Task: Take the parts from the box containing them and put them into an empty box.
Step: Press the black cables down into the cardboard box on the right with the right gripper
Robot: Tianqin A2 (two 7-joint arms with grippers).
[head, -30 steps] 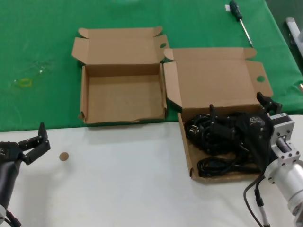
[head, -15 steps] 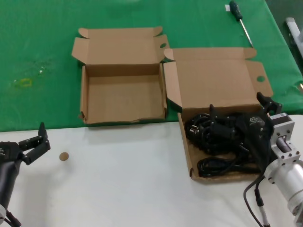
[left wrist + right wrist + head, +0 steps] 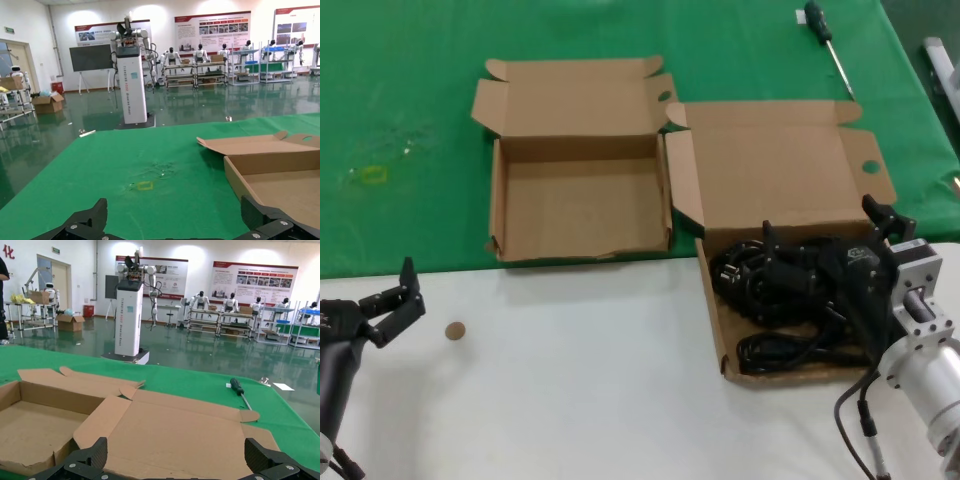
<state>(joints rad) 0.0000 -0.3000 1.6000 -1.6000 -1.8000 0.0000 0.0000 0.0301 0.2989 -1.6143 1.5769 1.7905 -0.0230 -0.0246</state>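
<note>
The parts (image 3: 775, 300), black coiled cords with plugs, lie piled in the larger cardboard box (image 3: 715, 320) at the right. That box's broad lid (image 3: 770, 170) lies open behind them. My right gripper (image 3: 825, 222) hangs open just above the cords, its fingers spread wide and holding nothing. In the right wrist view it (image 3: 176, 450) faces the lid (image 3: 175, 430), and the cords are out of sight below. The empty box (image 3: 580, 200) sits open to the left; its wall (image 3: 30, 395) shows there too. My left gripper (image 3: 388, 290) waits open at the near left edge, facing the green mat (image 3: 175, 212).
A screwdriver (image 3: 825, 40) lies on the green mat (image 3: 400, 100) at the far right. A small brown disc (image 3: 454, 331) rests on the white table near my left gripper. The two boxes stand side by side, their flaps touching.
</note>
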